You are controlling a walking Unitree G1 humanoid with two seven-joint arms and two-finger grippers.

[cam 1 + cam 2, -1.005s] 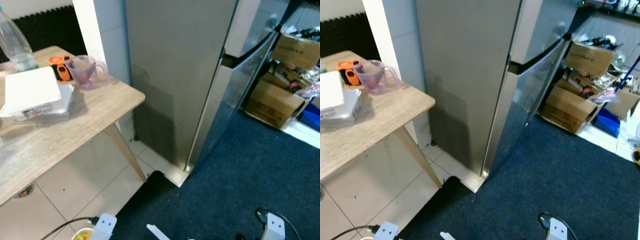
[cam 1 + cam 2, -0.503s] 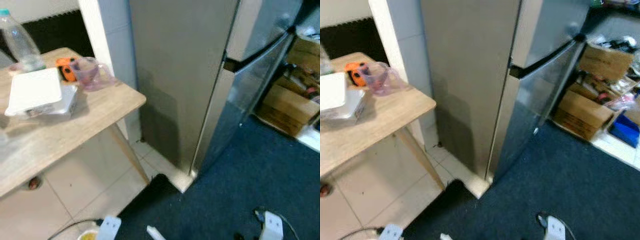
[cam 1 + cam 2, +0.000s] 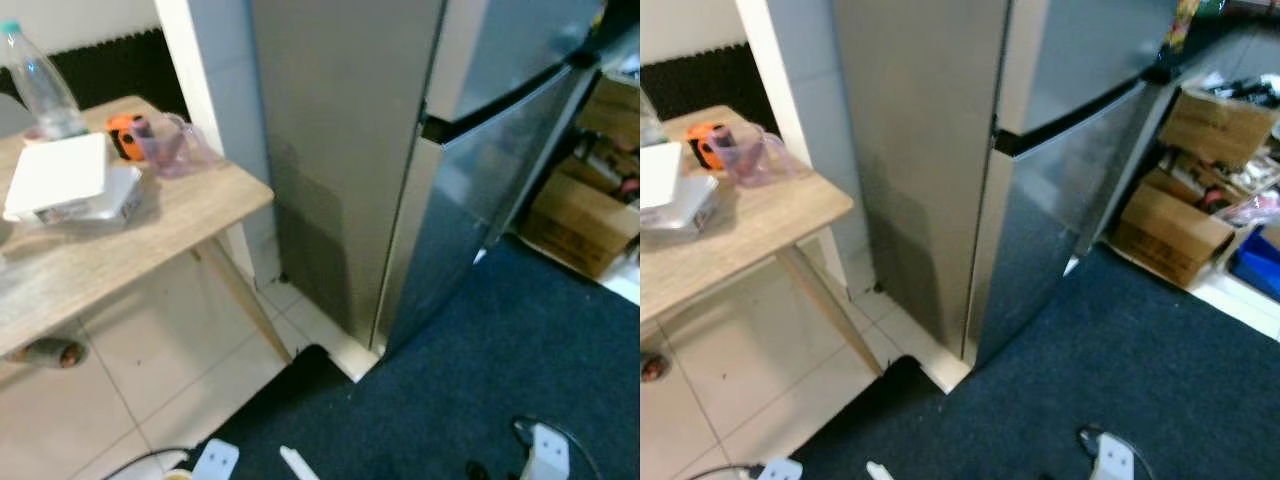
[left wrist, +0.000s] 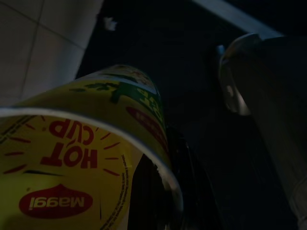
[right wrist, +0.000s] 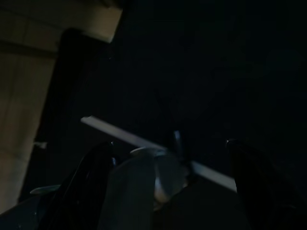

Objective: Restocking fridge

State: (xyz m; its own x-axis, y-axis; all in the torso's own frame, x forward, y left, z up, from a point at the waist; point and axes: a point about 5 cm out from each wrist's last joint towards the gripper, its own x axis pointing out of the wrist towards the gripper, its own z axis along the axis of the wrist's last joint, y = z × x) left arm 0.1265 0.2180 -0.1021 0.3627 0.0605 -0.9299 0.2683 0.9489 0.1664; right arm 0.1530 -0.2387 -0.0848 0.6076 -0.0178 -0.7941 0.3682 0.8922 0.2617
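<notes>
Down by the carpet, your left gripper (image 4: pixel 158 191) is clamped on a yellow Maggi Hot Cup (image 4: pixel 76 158). Your right gripper (image 5: pixel 168 187) hangs with its fingers spread wide. Straight ahead you've got the steel fridge (image 3: pixel 400 150), both doors closed. At the wooden table's (image 3: pixel 150 240) far corner sit a pink measuring jug (image 3: pixel 172 145) and a white lidded container (image 3: pixel 70 185).
</notes>
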